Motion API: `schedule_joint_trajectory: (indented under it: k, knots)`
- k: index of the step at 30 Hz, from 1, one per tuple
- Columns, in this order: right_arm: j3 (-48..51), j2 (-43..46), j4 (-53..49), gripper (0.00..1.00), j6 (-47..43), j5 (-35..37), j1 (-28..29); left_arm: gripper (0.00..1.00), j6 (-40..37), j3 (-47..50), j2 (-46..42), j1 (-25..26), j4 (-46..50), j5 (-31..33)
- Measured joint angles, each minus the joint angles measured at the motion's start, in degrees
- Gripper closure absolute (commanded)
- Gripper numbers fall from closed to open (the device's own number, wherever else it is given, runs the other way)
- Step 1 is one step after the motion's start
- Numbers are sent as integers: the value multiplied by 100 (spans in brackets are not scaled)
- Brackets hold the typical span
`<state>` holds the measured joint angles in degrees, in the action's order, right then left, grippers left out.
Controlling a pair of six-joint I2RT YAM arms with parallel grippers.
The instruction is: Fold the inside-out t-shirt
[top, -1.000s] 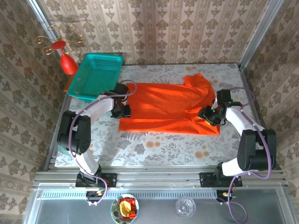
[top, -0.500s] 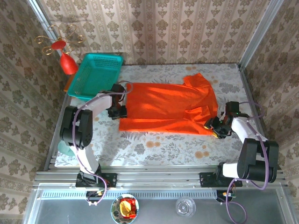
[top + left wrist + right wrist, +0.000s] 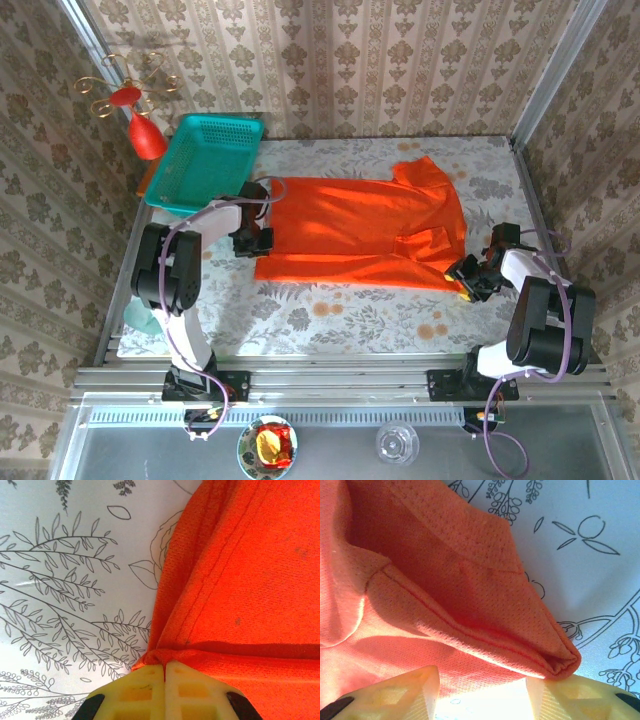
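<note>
The surface [image 3: 330,315], covered with a pale flower pattern, takes up the middle of the top view. On it the inside-out t-shirt [image 3: 360,230] lies spread out and mostly flat. It reaches from just beside the left tool to the right tool, and one sleeve points toward the far right. Its lower edge is nearly straight.

The teal basket [image 3: 205,165] stands at the far left corner of the surface. It is tilted, close to the t-shirt's left end but not touching it.

The left tool [image 3: 262,238] is at the left edge of the t-shirt. In the left wrist view, the left tool [image 3: 165,667] has its two yellow fingers pressed together. The orange fabric [image 3: 240,580] is gathered into a small pinch right at their tips, so this tool has hold of the hem.

The right tool [image 3: 468,275] is at the near right corner of the t-shirt. In the right wrist view, its fingers [image 3: 405,687] stand clearly apart. A folded corner of the fabric [image 3: 470,610] lies just above the gap and touches the right finger, but it is not clamped.

A small red ornament with gold wire curls [image 3: 140,125] hangs on the wall beyond the basket.
</note>
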<state>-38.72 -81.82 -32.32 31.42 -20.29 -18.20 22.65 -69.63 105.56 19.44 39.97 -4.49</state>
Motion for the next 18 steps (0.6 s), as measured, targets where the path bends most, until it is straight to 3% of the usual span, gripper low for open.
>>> schedule_joint_trajectory:
  k: [11,18]
  knots:
    - [31,2,22,50,-11,-13,-57,95,0,-116,-229,-37,101,127]
    - [35,44,22,51,-13,-33,-68,81,-48,-420,68,-79,107,133]
